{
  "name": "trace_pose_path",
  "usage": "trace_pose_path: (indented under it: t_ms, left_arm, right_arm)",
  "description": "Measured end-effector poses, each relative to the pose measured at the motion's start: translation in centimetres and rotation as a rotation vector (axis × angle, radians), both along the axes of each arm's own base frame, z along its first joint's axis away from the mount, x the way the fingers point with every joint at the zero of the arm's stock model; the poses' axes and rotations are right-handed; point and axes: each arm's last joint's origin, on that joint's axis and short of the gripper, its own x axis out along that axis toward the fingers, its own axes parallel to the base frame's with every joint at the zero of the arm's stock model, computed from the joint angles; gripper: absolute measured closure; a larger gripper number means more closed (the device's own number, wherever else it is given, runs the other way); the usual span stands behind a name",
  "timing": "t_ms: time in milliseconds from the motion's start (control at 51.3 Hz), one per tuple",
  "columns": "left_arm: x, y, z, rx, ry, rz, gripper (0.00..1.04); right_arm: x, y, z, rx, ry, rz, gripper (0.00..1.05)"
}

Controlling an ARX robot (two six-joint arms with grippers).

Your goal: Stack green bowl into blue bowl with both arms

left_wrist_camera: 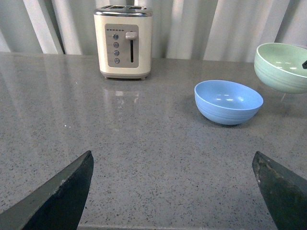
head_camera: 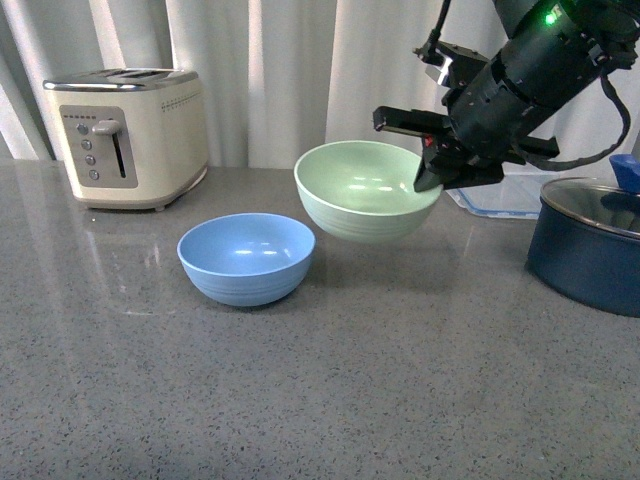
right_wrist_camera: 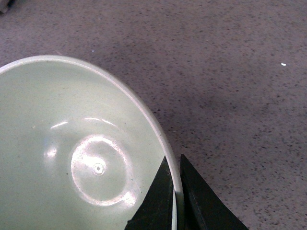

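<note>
The green bowl [head_camera: 365,190] hangs tilted above the grey counter, behind and to the right of the blue bowl [head_camera: 246,258]. My right gripper [head_camera: 430,172] is shut on the green bowl's right rim. In the right wrist view the rim of the green bowl [right_wrist_camera: 72,143] runs between the two black fingers, one inside and one outside, and the right gripper [right_wrist_camera: 175,165] pinches it. The blue bowl [left_wrist_camera: 228,101] rests empty and upright on the counter. My left gripper [left_wrist_camera: 172,163] is open over bare counter, well short of both bowls; the green bowl [left_wrist_camera: 283,67] shows at the far edge.
A cream toaster [head_camera: 127,135] stands at the back left by the curtain. A dark navy pot with a glass lid [head_camera: 590,240] sits at the right, with a clear container [head_camera: 500,195] behind it. Grey speckled counter [head_camera: 300,400] stretches in front of the bowls.
</note>
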Motion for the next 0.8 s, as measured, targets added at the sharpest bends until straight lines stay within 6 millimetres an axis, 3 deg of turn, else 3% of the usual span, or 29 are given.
trace_pose_path:
  t_ms: [332,800]
  left_arm:
    - [0.0,0.0,0.0,0.000,0.000,0.000,0.07]
    - [0.0,0.0,0.0,0.000,0.000,0.000,0.07]
  right_arm:
    - [-0.4,3.4,1.1,0.025,-0.025,0.092,1.04]
    - [1.0,7.5,-1.1,0.029,0.024,0.187,1.04]
